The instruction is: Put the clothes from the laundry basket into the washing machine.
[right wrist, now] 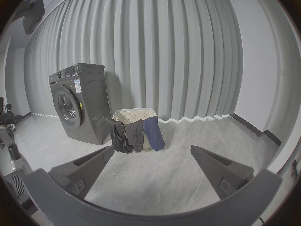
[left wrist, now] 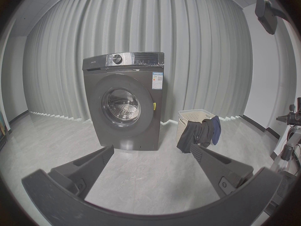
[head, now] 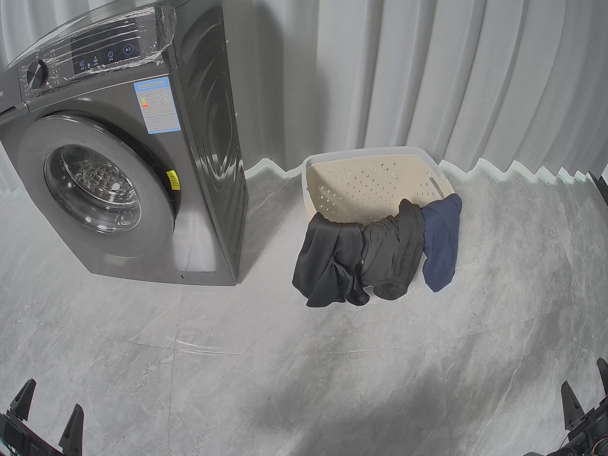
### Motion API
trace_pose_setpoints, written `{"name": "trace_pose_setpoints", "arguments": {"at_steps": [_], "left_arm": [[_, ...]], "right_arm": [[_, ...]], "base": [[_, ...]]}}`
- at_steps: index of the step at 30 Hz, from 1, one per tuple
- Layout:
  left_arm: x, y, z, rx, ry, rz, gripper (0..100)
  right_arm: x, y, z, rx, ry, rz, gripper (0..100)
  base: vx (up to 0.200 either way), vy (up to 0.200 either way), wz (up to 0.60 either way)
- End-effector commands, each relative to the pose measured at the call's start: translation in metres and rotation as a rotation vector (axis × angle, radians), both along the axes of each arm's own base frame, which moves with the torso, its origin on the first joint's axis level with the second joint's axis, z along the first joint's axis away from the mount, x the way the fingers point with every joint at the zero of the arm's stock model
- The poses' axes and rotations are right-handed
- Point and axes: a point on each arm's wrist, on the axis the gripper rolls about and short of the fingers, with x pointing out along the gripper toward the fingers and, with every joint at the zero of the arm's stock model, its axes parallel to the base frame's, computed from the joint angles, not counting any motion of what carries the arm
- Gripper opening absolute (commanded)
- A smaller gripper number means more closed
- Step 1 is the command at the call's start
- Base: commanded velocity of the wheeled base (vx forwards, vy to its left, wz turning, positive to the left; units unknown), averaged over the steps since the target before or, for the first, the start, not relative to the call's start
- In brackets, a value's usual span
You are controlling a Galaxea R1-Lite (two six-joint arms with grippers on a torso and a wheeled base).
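Note:
A dark grey washing machine (head: 126,153) stands at the left on the floor, its round door (head: 95,188) closed. To its right sits a cream laundry basket (head: 370,182). Over the basket's front rim hang a black garment (head: 329,264), a dark grey garment (head: 392,248) and a navy garment (head: 442,239). My left gripper (head: 47,410) is open at the bottom left, far from the machine. My right gripper (head: 586,391) is open at the bottom right, well short of the basket. Both grippers, left (left wrist: 152,151) and right (right wrist: 152,151), hold nothing.
Pale pleated curtains (head: 411,58) run along the wall behind the machine and basket. The grey marble-look floor (head: 304,375) lies between me and both. My right arm stands at the side in the left wrist view.

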Motion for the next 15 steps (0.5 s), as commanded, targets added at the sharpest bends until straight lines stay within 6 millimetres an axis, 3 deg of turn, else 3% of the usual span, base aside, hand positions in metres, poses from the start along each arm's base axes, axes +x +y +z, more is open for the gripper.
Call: {"name": "trace_pose_setpoints", "arguments": {"at_steps": [1, 12, 15], "left_arm": [[-0.0002, 0.0, -0.0049, -0.002, -0.002, 0.0, 100], [-0.0002, 0.0, -0.0049, -0.002, -0.002, -0.001, 100], [-0.0002, 0.0, -0.0049, -0.002, -0.002, -0.001, 100]], "right_arm": [[0.0001, 0.0, -0.0048, -0.001, 0.002, 0.001, 100], [0.0001, 0.0, -0.0048, -0.001, 0.002, 0.002, 100], [0.0001, 0.0, -0.0048, -0.001, 0.002, 0.002, 100]], "base": [[0.2, 0.0, 0.0], [0.2, 0.0, 0.0], [0.0, 0.0, 0.0]]}}
